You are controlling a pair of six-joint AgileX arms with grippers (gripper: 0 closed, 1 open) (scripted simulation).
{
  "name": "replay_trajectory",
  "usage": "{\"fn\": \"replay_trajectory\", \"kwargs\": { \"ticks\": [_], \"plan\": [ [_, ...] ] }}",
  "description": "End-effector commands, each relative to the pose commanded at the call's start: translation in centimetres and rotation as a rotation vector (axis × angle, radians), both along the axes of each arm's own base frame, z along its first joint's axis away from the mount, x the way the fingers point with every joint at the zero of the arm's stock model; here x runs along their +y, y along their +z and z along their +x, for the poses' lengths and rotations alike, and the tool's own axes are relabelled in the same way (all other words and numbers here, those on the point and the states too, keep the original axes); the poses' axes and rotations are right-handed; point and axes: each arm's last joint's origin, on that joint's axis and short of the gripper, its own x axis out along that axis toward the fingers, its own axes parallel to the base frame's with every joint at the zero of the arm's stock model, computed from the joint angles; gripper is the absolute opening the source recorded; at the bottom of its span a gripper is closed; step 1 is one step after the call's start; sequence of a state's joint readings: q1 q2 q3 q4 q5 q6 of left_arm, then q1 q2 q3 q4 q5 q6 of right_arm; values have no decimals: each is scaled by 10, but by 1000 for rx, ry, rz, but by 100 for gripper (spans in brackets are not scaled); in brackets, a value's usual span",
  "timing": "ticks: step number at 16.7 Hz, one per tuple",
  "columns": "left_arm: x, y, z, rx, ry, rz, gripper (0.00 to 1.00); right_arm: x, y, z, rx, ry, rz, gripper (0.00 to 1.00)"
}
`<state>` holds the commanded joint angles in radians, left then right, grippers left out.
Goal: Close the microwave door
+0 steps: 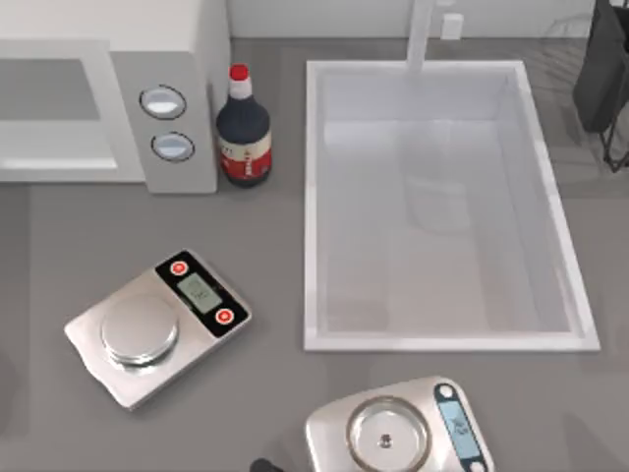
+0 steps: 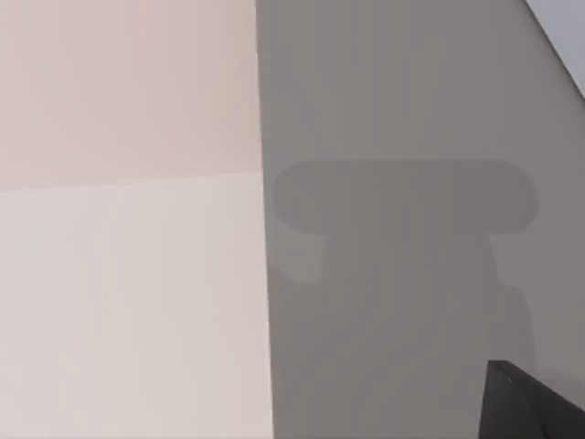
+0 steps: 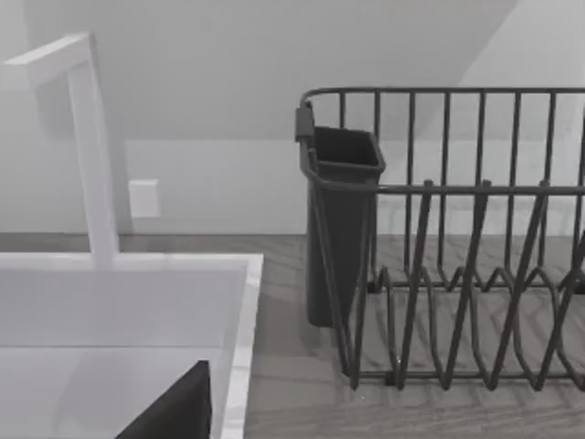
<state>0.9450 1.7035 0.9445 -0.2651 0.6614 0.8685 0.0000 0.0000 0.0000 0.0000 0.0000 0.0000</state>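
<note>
At the top view's upper left stands the microwave point(image 1: 108, 98), its white microwave door point(image 1: 54, 108) swung open beyond the view's left edge, the opening beside the grey panel with two knobs point(image 1: 167, 123). A dark bottle point(image 1: 243, 133) stands just right of it on the tabletop point(image 1: 265, 256). Neither claw's grip can be told.

No writing can be made out: the red-and-white label on the dark bottle point(image 1: 243, 128) carries marks too small to read, and the display of the left scale point(image 1: 157, 327) and the blue display of the near scale point(image 1: 398, 430) show characters that cannot be told
</note>
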Motion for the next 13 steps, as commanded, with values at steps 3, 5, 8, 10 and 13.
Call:
{"fn": "replay_trajectory", "kwargs": {
  "ticks": [3, 5, 8, 10, 13],
  "plan": [
    [-35, 5, 6, -24, -41, 12, 0, 0, 0, 0, 0, 0, 0, 100],
    [-55, 1, 3, -14, -36, -2, 0, 0, 0, 0, 0, 0, 0, 100],
    [-71, -9, -10, 32, 29, -42, 0, 0, 0, 0, 0, 0, 0, 100],
    [-72, -12, -15, 47, 57, -53, 0, 0, 0, 0, 0, 0, 0, 100],
    [-72, -12, -14, 48, 53, -57, 0, 0, 0, 0, 0, 0, 0, 100]
  ]
}}
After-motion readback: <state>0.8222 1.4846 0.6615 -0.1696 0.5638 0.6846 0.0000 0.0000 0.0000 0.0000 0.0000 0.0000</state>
